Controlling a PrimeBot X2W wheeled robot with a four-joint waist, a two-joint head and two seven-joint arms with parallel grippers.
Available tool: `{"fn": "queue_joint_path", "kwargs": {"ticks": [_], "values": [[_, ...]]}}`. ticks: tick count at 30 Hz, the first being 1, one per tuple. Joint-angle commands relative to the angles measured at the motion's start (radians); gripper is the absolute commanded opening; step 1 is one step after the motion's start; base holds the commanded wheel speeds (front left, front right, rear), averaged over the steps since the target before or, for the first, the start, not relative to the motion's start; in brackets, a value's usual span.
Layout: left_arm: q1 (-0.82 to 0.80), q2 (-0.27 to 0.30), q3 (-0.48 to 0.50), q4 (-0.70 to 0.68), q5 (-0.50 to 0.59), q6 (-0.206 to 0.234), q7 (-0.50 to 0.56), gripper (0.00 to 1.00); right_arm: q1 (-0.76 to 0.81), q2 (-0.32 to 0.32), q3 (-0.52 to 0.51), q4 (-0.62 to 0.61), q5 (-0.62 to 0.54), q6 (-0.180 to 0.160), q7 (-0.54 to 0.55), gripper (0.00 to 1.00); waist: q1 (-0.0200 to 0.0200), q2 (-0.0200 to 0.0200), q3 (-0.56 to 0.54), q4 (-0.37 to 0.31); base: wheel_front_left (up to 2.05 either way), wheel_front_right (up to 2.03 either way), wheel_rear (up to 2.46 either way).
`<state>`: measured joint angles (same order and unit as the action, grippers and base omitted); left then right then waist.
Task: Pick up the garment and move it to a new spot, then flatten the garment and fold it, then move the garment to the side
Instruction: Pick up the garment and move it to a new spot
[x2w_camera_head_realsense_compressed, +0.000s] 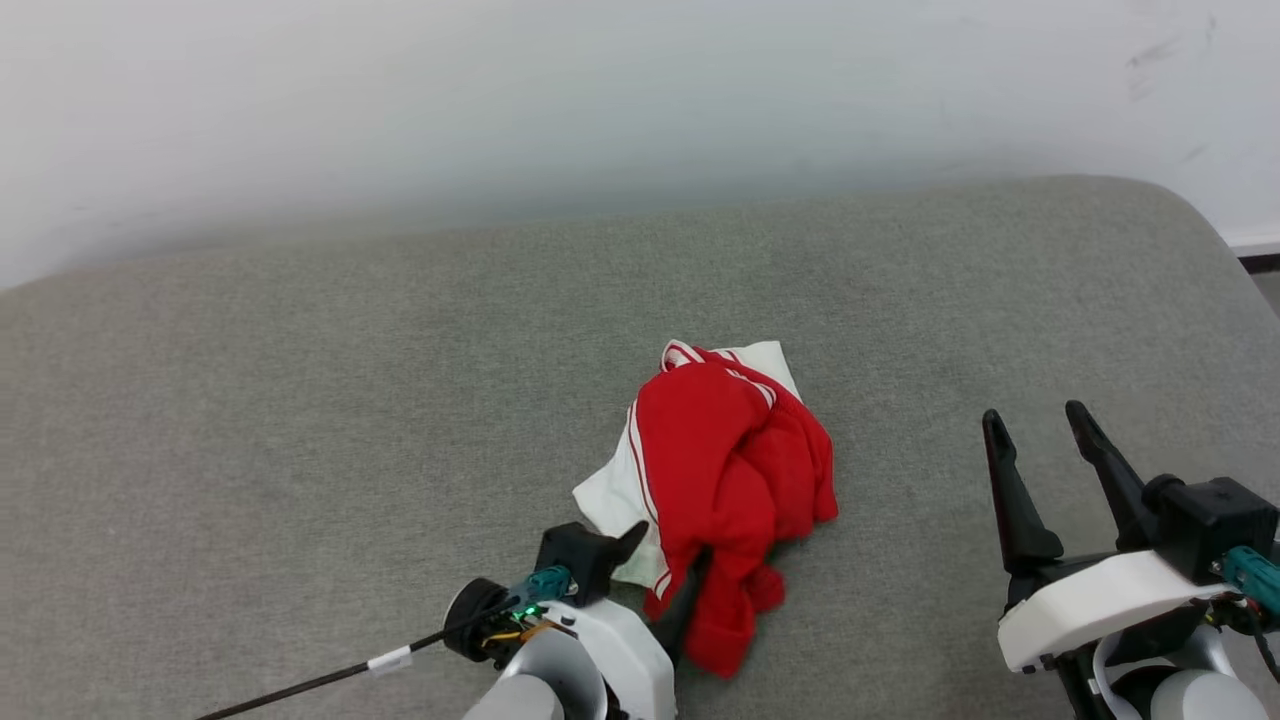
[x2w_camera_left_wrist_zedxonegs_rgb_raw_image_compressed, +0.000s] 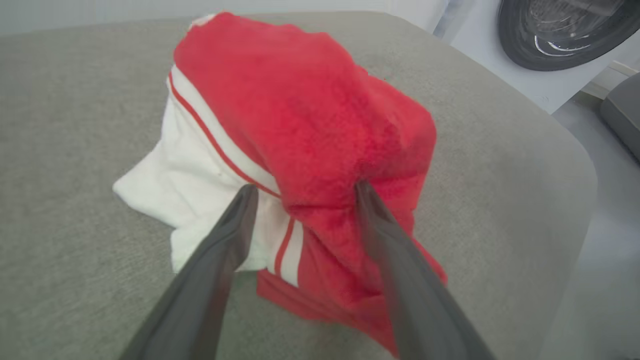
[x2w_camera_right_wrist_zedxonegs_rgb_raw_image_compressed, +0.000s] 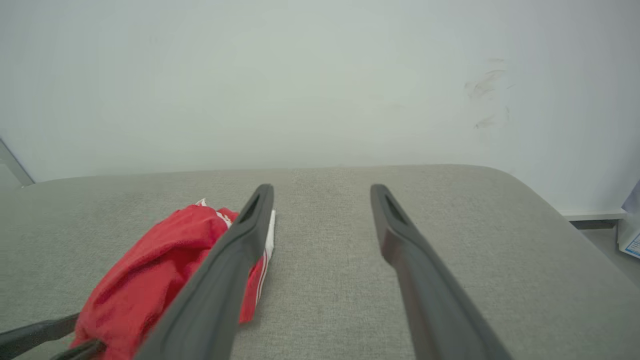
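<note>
Closest to the robot, the left gripper (x2w_camera_left_wrist_zedxonegs_rgb_raw_image_compressed: 305, 190) has its two fingers spread wide apart. One fingertip lies on the white sleeve (x2w_camera_left_wrist_zedxonegs_rgb_raw_image_compressed: 190, 165) and the other pokes into a red fold. The cloth sits between them, but they are not pinching it. The garment (x2w_camera_head_realsense_compressed: 730, 470) lies in a bumpy heap near the middle of the grey soft top (x2w_camera_head_realsense_compressed: 300, 400), a bit toward the robot's side. It looks like it is in its new spot, so the job in hand is likely to make it flat.

To do that well, the left gripper should pull back slowly and straight, so no finger drags the garment along. Then each gripper should take a different edge, like a sleeve or the hem, and pull gently away from the other. Grabbing the fat middle would only bunch it up more.

Off to the right, well apart from the garment, the right gripper (x2w_camera_head_realsense_compressed: 1035, 415) hangs wide open with nothing in it. Farther back there is lots of bare grey top for spreading, then the pale wall (x2w_camera_head_realsense_compressed: 600, 100).
</note>
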<state>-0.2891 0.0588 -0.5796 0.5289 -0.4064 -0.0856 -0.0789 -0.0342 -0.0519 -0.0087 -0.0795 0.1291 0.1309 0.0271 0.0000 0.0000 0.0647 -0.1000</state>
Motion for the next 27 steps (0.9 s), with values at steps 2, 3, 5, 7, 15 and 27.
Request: {"fn": "queue_joint_path", "kwargs": {"ticks": [2,3,5,7,15,27], "values": [[-0.005,0.01,0.017,-0.033,0.01,0.025,-0.045,1.0,0.007,0.002,-0.003,0.004,-0.006,0.0,-0.001,1.0,0.0,0.0,-0.028,0.026,0.0,0.0,0.0],[-0.009,0.012,0.026,-0.048,0.014,0.036,-0.064,1.0,0.011,0.002,-0.005,0.005,-0.004,0.0,0.001,1.0,0.0,0.0,-0.034,0.032,0.0,0.0,0.0],[-0.009,0.014,0.04,-0.074,0.01,0.055,-0.088,1.0,0.018,0.002,-0.011,0.004,-0.002,0.0,0.004,1.0,0.0,0.0,-0.048,0.044,0.0,0.0,0.0],[-0.01,0.023,0.058,-0.093,0.009,0.074,-0.099,1.0,0.018,0.002,-0.015,0.004,-0.008,0.0,0.006,1.0,0.0,0.0,-0.06,0.054,0.0,0.0,0.0],[0.009,0.083,0.182,-0.188,-0.022,0.171,-0.146,1.0,0.04,0.002,-0.019,-0.007,-0.004,0.0,0.014,1.0,0.0,0.0,-0.081,0.078,0.0,0.0,0.0],[0.177,0.214,0.262,-0.303,-0.016,0.253,-0.135,1.0,0.104,0.002,0.026,-0.004,0.002,0.0,0.043,1.0,0.0,0.0,-0.129,0.059,0.0,0.0,0.0]]}}
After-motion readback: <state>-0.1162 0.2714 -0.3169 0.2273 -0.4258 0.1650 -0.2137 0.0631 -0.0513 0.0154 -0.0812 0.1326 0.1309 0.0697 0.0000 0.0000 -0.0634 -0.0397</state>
